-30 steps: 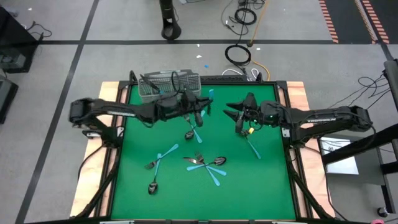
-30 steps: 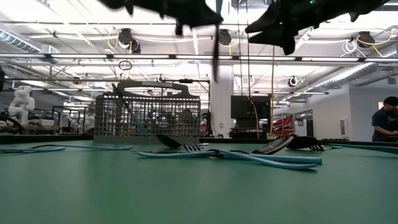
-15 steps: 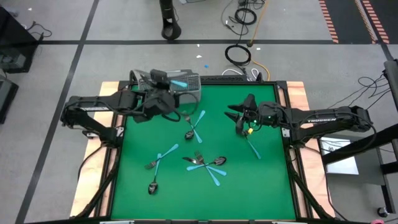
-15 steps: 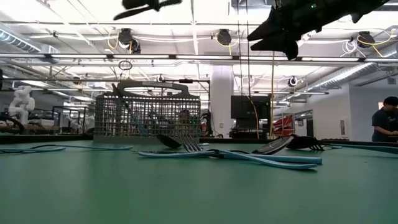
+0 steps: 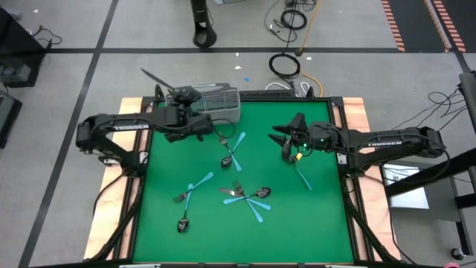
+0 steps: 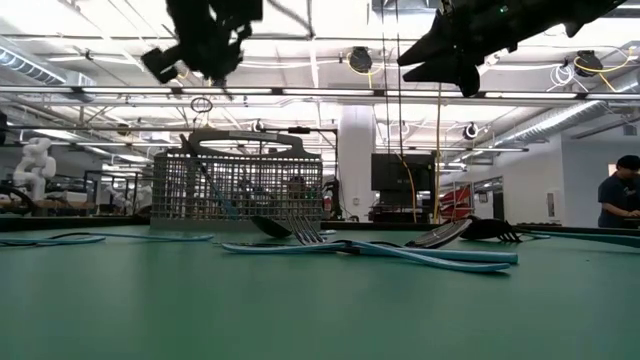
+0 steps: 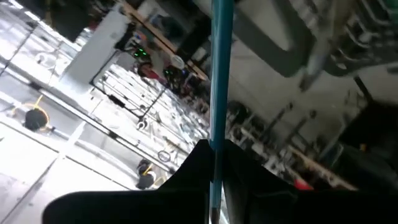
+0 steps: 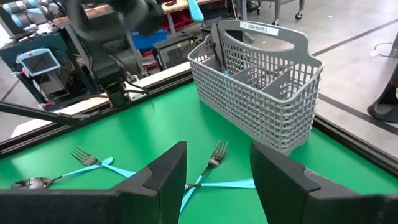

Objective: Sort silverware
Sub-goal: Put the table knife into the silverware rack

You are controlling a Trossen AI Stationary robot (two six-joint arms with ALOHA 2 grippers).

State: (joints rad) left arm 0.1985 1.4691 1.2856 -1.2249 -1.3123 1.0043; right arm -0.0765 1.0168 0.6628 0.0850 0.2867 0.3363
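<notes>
My left gripper (image 5: 181, 97) is up in the air at the left end of the grey mesh basket (image 5: 217, 101), shut on a piece of silverware with a light blue handle (image 7: 222, 56). It also shows high up in the low view (image 6: 205, 35). My right gripper (image 5: 285, 145) hovers open over the right half of the green table, and the right wrist view shows its fingers apart (image 8: 217, 171). More forks and spoons lie flat on the mat: a crossed pair (image 5: 232, 151), a cluster (image 5: 245, 195), a blue-handled fork (image 5: 192, 187), a dark spoon (image 5: 183, 222) and a blue-handled piece (image 5: 303, 177). My left gripper pinches the piece's light blue handle (image 7: 216, 140) between its two fingers. The handle runs along the fingers and sticks out well beyond their tips. The fingers point almost level, slightly downward. The piece is lifted clear of table and basket.
The basket (image 8: 261, 93) stands at the table's far edge, left of centre, with an arched handle and dividers; a utensil stands in it (image 8: 217, 43). A black frame rims the mat (image 5: 335, 119). Bare green mat lies along the near edge (image 5: 297, 231).
My left gripper has carried the blue-handled piece from above the crossed pair toward the far left, to the basket's left end, and has tipped upward as it went. My right gripper has stayed where it was. The silverware on the mat has not moved.
</notes>
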